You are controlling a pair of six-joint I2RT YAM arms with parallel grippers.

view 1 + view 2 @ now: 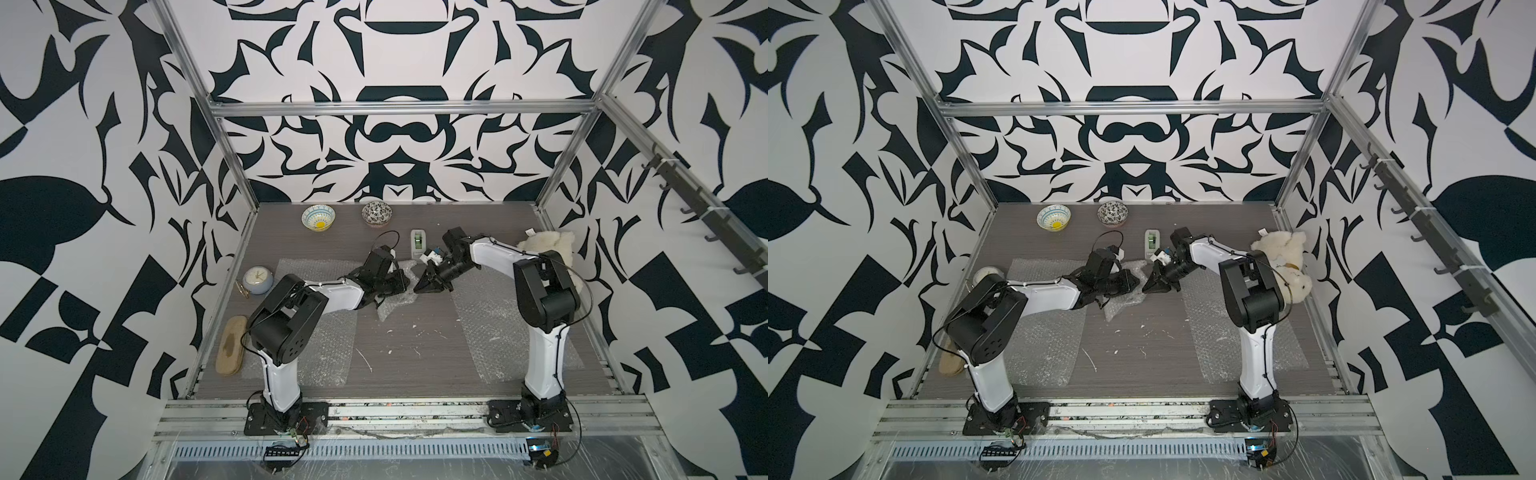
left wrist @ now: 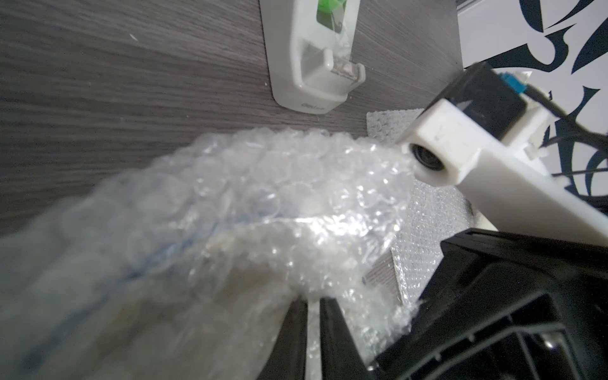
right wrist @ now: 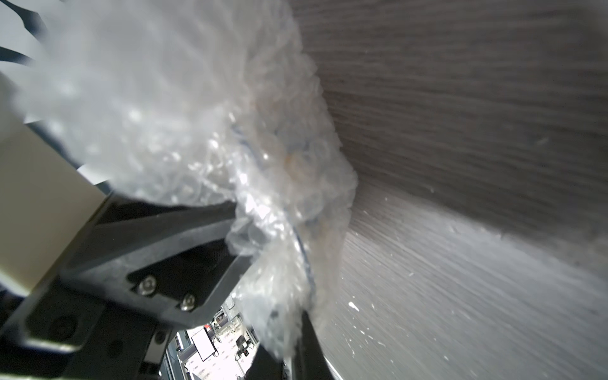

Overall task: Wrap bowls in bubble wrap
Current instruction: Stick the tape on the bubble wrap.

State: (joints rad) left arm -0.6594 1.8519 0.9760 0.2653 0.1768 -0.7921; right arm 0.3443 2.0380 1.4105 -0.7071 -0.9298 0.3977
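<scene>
Grey wood-grain surface point(image 1: 415, 361) carries a crumpled, shiny bubble wrap bundle point(image 1: 392, 306) at centre. Its long axis slants from far-right to near-left, and a blue-rimmed bowl point(image 3: 301, 245) shows faintly through. Left pincer point(image 2: 312, 306) pinches its edge, jaws narrow. Right pincer point(image 3: 286, 360) straddles wrap, grip unclear.

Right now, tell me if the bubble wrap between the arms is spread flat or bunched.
Bunched. The bubble wrap is crumpled into a lumpy translucent bundle; faint blue lines show through it.
</scene>
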